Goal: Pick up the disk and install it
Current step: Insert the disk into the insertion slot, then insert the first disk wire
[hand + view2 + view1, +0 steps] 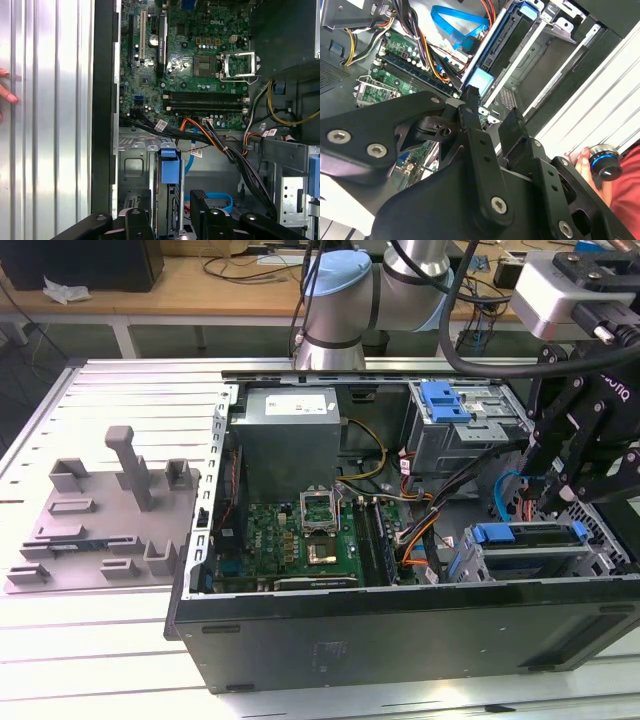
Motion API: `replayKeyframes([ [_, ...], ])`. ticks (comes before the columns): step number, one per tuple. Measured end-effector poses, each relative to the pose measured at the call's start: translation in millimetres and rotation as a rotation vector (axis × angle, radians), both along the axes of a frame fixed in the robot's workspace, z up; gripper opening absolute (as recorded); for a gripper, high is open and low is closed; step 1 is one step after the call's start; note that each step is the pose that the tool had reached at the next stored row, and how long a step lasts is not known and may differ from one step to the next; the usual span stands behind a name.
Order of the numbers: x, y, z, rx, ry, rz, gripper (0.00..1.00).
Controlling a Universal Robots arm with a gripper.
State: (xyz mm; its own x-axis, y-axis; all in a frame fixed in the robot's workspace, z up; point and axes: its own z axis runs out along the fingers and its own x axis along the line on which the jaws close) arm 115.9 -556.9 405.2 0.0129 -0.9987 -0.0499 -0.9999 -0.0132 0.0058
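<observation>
The gripper [168, 204] hangs above the open computer case [400, 630] with its two black fingers [198, 200] apart, holding nothing. In both wrist views the disk [169, 170] stands on edge below the fingertips, so neither finger touches it. The light blue tab of its carrier frame juts out just past the fingertips. The disk sits in a metal drive bay [131, 165] at a corner of the case. In the exterior view it lies lengthwise beneath the gripper, close to the case's near wall on the exterior view's right. Beside the bay, orange and black cables [210, 137] run across to the green motherboard [300, 535] on the case floor. Beyond the board sits a plain grey box [290, 430] with a white sticker, and to the exterior view's right of it a perforated silver cage [480, 440] topped with a blue clip [445, 400]. The case rests on a ribbed metal table [120, 390], where a grey moulded fixture [100, 520] lies on the exterior view's left. A person's hand [5, 92] rests on the table just outside the case wall.
</observation>
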Motion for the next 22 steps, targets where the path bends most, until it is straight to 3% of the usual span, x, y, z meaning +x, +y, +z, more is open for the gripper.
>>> replayKeyframes([
  [11, 0.0, 0.0, -0.2, 0.0, 0.0, 0.0, 0.44],
  [12, 0.0, 1.3, -0.7, -0.002, 0.0001, 0.0, 0.44],
  [13, 0.1, 5.9, -0.2, -0.0201, 0.0, 0.0, 0.44],
  [14, 0.0, 7.3, -0.3, -0.0249, 0.0, -0.001, 0.44],
  [18, 0.2, 14.5, -0.3, -0.0367, 0.0001, -0.006, 0.44],
  [19, 0.2, 18.8, -0.3, -0.0399, 0.0001, -0.007, 0.44],
  [21, 0.3, 25.2, -0.2, -0.0418, 0.0002, -0.013, 0.44],
  [22, 1.0, 25.6, -0.3, -0.042, 0.0005, -0.029, 0.44],
])
